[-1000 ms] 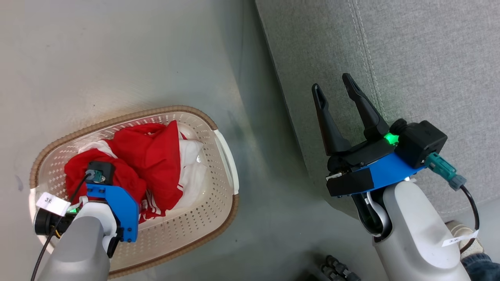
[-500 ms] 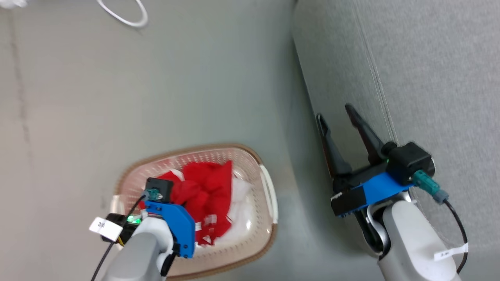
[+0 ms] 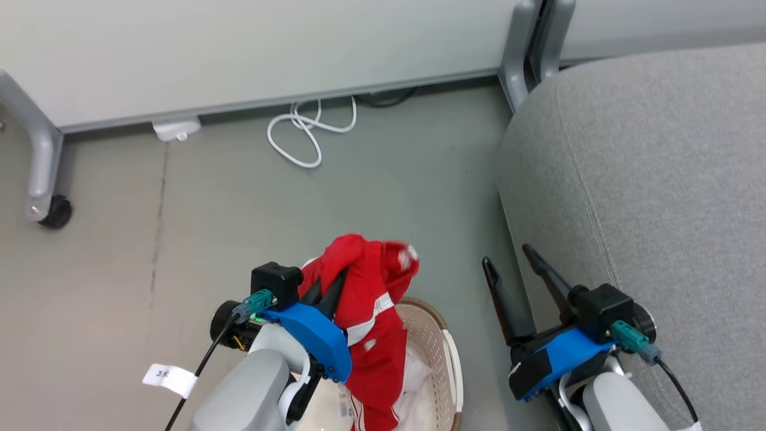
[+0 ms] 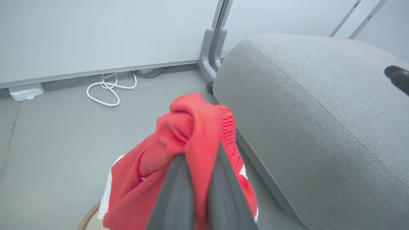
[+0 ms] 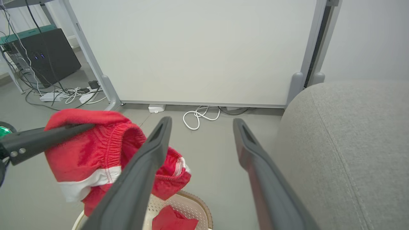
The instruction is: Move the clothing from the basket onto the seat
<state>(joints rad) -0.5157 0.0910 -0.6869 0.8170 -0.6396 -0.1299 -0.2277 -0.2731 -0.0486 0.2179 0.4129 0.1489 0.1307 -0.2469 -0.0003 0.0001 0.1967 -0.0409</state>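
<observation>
My left gripper [image 3: 332, 281] is shut on a piece of red clothing [image 3: 371, 299] with white bands, held up above the basket [image 3: 440, 335]. In the left wrist view the clothing [image 4: 185, 124] bunches over the closed gripper [image 4: 199, 153]. More red clothing [image 5: 174, 220] and white fabric lie inside the cream basket [image 5: 191, 201]. The grey seat [image 3: 658, 179] fills the right side, just right of the basket. My right gripper [image 3: 506, 256] stands open and empty beside the seat's edge [image 5: 345, 143], with the lifted clothing [image 5: 96, 143] to its left.
A white partition panel [image 3: 269, 48] on grey legs stands behind, with a caster wheel [image 3: 57, 211] at far left. A coiled white cable [image 3: 305, 134] and a small white box [image 3: 175, 129] lie on the floor by it. A black unit [image 5: 51, 54] with cables sits further left.
My left gripper has risen out of the basket, taking a red garment up with it. The head camera has tilted up, bringing the partition into view. The right gripper stays open.
</observation>
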